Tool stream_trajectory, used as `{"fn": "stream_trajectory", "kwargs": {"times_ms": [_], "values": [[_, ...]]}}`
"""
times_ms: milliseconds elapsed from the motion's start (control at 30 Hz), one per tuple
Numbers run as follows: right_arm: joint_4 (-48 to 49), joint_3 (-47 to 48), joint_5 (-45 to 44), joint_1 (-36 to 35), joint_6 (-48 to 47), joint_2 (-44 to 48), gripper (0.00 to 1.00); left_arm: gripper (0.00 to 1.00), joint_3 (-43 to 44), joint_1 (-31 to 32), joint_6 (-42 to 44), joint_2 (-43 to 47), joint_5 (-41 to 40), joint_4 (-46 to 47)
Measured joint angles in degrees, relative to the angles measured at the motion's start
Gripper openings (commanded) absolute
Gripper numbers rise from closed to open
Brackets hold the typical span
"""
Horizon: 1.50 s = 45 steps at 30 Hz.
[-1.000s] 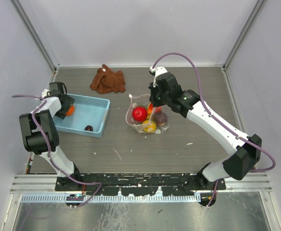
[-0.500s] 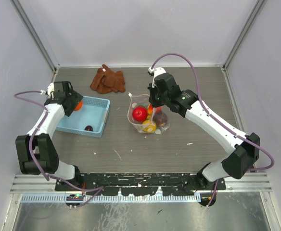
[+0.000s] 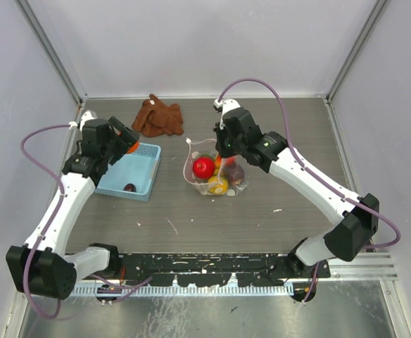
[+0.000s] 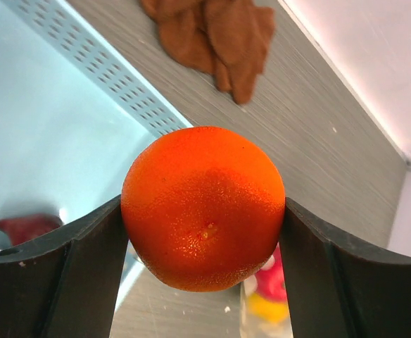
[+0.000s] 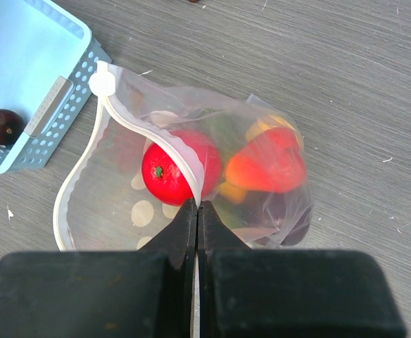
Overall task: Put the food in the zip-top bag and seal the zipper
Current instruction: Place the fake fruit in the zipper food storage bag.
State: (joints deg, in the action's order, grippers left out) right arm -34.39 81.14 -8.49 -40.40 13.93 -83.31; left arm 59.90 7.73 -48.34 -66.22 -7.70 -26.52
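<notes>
Light is bright, even and diffuse, seemingly from overhead; shadows on the table (image 3: 191,218) are faint. The top view is sharp. At the left wrist the orange toy (image 4: 203,208) is crisp, the blue basket (image 4: 43,141) behind it softer. At the right wrist the zip-top bag (image 5: 262,211) shows a mild sheen.

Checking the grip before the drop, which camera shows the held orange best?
Left wrist: the orange sits large and centred, pinched between both fingers. Top external shows only a small, partly hidden orange patch. Right wrist doesn't show it.
</notes>
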Motion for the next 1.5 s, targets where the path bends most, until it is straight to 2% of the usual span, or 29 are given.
{"fn": "stream_trajectory", "kwargs": {"times_ms": [433, 967, 1233, 1500], "values": [[-0.92, 1.25, -0.87, -1.88, 0.24, 0.0, 0.0, 0.57, -1.36, 17.0, 1.95, 6.47, 2.03, 0.83], [-1.18, 1.29, -1.49, -2.56, 0.39, 0.0, 0.0, 0.56, -2.4, 36.68, 7.41, 4.55, -2.21, 9.27], [-1.2, 1.29, -1.49, -2.69, 0.39, 0.0, 0.0, 0.59, -2.4, 40.13, 8.76, -1.73, -4.22, 11.82], [-1.2, 1.29, -1.51, -2.78, 0.39, 0.0, 0.0, 0.71, -2.27, 40.85, 8.81, -6.32, -5.18, 13.07]]}}
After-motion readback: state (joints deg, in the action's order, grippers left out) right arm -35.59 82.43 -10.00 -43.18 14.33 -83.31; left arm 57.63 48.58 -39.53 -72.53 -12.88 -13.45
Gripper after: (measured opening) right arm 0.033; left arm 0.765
